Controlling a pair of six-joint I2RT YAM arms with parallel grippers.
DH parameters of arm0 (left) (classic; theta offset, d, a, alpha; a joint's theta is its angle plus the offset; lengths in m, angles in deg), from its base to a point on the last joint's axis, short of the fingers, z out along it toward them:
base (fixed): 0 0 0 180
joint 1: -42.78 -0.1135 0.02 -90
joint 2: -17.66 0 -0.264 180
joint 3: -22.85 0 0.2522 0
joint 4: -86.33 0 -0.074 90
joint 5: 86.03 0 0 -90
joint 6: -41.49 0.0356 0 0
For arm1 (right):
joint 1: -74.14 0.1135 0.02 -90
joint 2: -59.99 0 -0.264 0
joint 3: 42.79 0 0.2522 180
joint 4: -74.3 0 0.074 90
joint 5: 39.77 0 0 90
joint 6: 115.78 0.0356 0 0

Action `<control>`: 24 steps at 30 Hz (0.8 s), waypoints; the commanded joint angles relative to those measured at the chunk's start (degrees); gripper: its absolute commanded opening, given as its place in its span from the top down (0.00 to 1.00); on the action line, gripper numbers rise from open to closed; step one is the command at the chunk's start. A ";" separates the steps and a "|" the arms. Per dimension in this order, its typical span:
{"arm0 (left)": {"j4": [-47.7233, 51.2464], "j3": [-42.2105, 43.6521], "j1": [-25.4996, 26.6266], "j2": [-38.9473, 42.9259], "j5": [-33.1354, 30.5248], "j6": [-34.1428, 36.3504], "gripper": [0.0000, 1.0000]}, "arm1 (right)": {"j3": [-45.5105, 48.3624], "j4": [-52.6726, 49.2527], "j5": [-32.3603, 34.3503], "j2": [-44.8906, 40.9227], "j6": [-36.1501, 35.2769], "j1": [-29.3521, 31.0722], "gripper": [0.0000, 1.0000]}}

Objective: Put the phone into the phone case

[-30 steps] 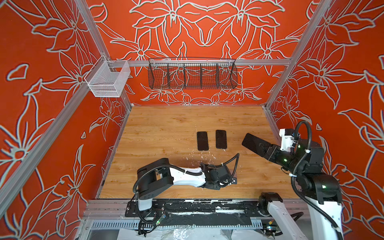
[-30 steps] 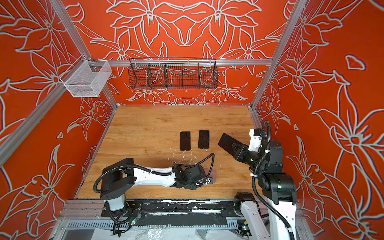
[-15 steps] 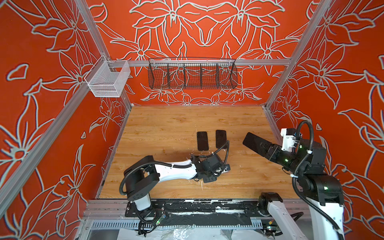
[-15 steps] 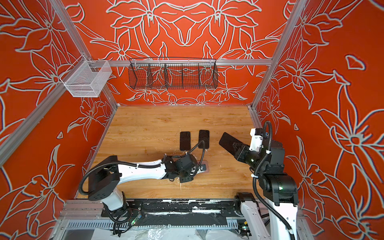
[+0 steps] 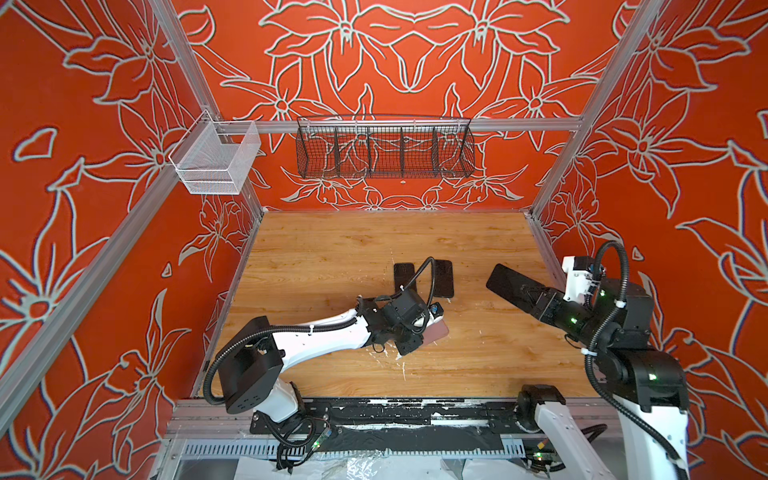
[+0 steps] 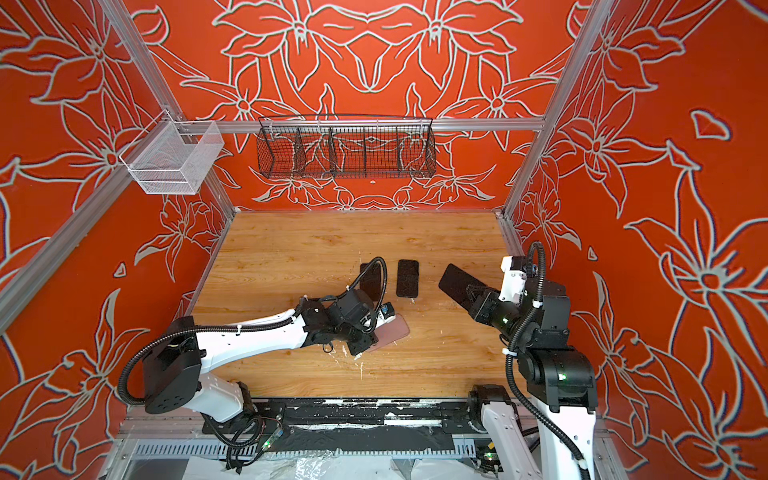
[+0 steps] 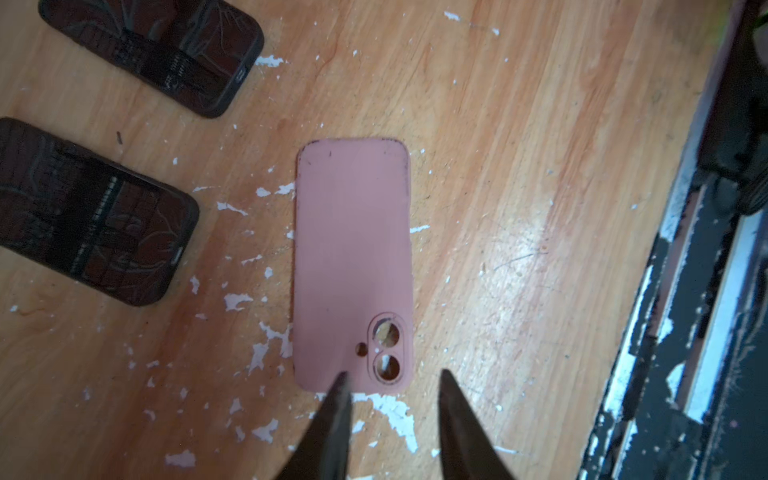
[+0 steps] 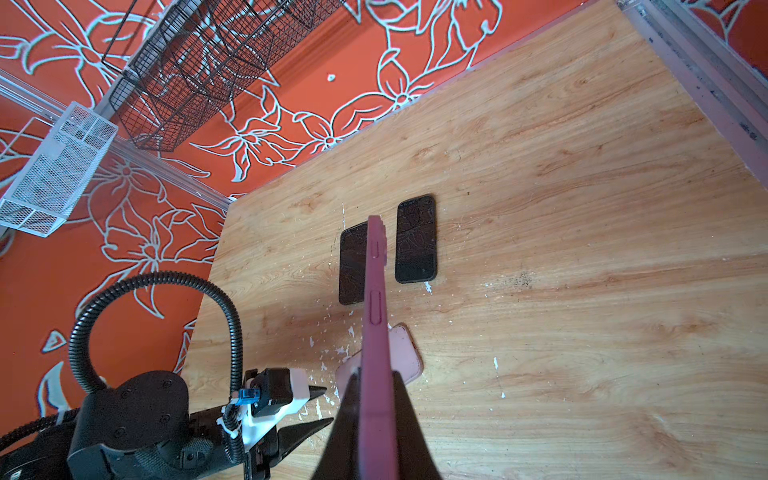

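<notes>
Wooden table (image 6: 291,249), left phone (image 6: 371,286), right phone (image 6: 407,277), pink case (image 6: 395,330) (back up), white flecks (image 7: 390,409)

Top pair high, angled down, wrist cams near, shared tabletop (image 5: 332,249)

Both arms have white shells and black joint housings. The left arm (image 5: 320,338) carries a ribbed black hose (image 8: 166,277) looping over its wrist and a blue plug (image 8: 245,396) beside a white bracket (image 8: 299,380). The right arm (image 5: 652,436) shows small green lights (image 5: 573,320) and white cable ties (image 5: 619,304). The jaws are black, tapering to points.
</notes>
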 commanded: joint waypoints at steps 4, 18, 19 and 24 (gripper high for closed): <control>10.52 -6.14 6.82 -9.63 -7.89 -5.22 0.51 | -1.40 2.95 0.96 -0.86 -0.09 -0.33 1.00; 17.50 -16.65 6.97 -22.13 -13.37 -10.85 0.51 | -1.16 3.84 0.17 -0.65 0.00 -0.37 1.00; 17.79 -17.01 6.92 -22.80 -12.95 -10.70 0.52 | -1.11 3.90 0.06 -0.61 0.05 -0.30 1.00; 18.17 -17.57 6.88 -24.41 -11.41 -9.06 0.57 | -1.14 4.22 -0.04 -0.35 0.09 -0.23 1.00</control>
